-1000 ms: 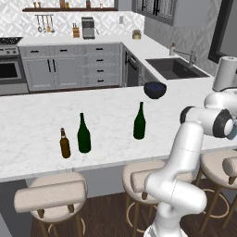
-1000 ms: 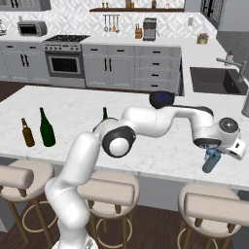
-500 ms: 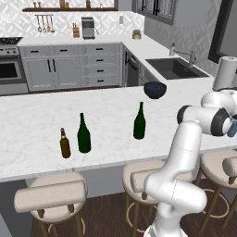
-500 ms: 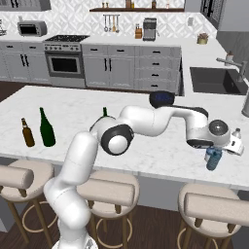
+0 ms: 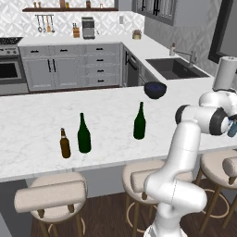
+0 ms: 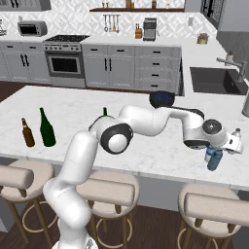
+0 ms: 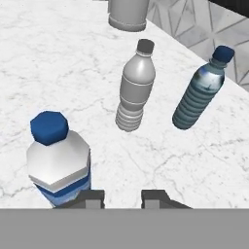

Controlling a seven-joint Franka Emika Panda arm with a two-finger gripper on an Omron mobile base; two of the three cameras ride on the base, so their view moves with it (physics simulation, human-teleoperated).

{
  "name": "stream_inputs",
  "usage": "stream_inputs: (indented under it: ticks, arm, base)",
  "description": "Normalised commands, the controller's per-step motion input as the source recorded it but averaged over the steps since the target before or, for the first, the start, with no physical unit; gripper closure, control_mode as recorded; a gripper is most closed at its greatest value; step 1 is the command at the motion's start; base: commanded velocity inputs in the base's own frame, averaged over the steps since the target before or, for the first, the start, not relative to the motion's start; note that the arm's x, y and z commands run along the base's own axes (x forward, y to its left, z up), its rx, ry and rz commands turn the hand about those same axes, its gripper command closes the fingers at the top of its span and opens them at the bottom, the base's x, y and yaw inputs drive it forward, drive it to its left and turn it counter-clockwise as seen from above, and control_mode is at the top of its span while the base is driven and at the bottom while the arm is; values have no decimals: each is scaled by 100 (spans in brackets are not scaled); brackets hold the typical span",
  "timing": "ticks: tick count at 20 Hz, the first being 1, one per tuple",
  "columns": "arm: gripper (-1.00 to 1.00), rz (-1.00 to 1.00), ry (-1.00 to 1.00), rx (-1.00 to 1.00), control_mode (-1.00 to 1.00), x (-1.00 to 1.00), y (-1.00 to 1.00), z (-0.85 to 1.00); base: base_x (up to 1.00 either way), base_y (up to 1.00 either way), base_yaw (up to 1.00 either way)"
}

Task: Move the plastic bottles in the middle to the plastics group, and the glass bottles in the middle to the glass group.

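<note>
1. A bluish-teal water bottle (image 6: 214, 159) stands near the gripper (image 6: 217, 154) at the far right of the marble island counter (image 6: 146, 151), near its front edge. In the right base view it sits just below the hand.
2. The jaws are open. In the right base view they are not clamped on that teal bottle. In the hand view the two finger tips (image 7: 89, 198) stand apart at the bottom.
3. The hand view shows three small bottles on the marble: a clear one with a blue cap and blue label (image 7: 58, 163) at lower left just beside the finger tips, a grey translucent one with a dark cap (image 7: 135, 87) in the middle, and a blue-tinted ribbed one with a blue cap (image 7: 200, 95) to the right.
4. The tall green wine bottle (image 5: 139, 121) stands upright in the middle of the counter, well apart from the gripper.
5. Further left stand a darker green wine bottle (image 5: 84, 134) and, just beside it, a short brown beer bottle (image 5: 65, 144).
6. A dark bowl (image 5: 155, 89) sits behind the middle bottle, and a white paper-towel roll (image 5: 224, 74) stands at the far right.
</note>
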Motion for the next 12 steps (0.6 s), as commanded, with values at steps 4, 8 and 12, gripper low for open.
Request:
stream_inputs:
  ticks: [4, 8, 12]
  arm:
    - [100, 0, 12, 0, -100, 2, 6, -48]
    - [100, 0, 13, 0, -100, 0, 17, -50]
    - [100, 2, 9, 0, -100, 0, 7, -44]
  base:
    - [0, 0, 0]
    - [0, 0, 0]
    - [0, 0, 0]
